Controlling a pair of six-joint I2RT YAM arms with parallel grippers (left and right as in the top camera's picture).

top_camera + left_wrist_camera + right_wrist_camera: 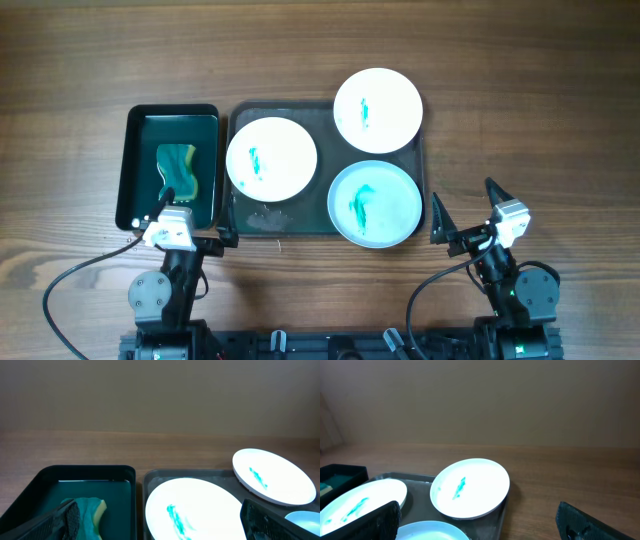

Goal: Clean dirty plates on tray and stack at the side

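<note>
Three plates lie on the dark grey tray (290,222): a white plate (271,158) at the left, a white plate (377,110) at the far right overhanging the rim, and a pale blue plate (374,203) at the near right. Each bears a teal smear. My left gripper (192,226) is open and empty by the tray's near left corner. My right gripper (468,210) is open and empty, right of the tray. The left white plate (195,510) shows in the left wrist view, the far white plate (470,487) in the right wrist view.
A smaller black tray (137,165) with green liquid and a yellow-green sponge (178,171) stands left of the grey tray. Bare wooden table (520,120) lies to the right and far side.
</note>
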